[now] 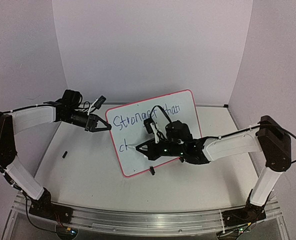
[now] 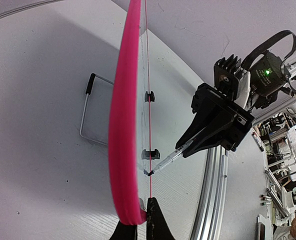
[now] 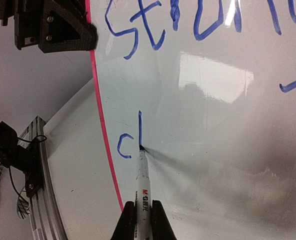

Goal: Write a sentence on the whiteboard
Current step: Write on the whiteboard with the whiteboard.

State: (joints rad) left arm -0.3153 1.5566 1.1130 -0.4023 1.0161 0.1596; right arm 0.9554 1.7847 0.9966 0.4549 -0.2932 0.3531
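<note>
The whiteboard (image 1: 188, 107) stands tilted at the table's middle, white with a red-pink rim. Blue lettering (image 1: 138, 119) on it reads "Stronger than" on top, with "c" and a vertical stroke (image 3: 139, 129) started below. My left gripper (image 1: 107, 127) is shut on the board's left rim (image 2: 123, 150), seen edge-on in the left wrist view. My right gripper (image 1: 140, 148) is shut on a white marker (image 3: 142, 180), whose tip touches the board at the foot of the vertical stroke. The marker also shows in the left wrist view (image 2: 165, 161).
A small black marker cap (image 1: 64, 154) lies on the table at the left. A black clip foot (image 1: 152, 171) sits under the board's lower edge. A wire stand (image 2: 88, 112) props the board from behind. White walls enclose the back and sides.
</note>
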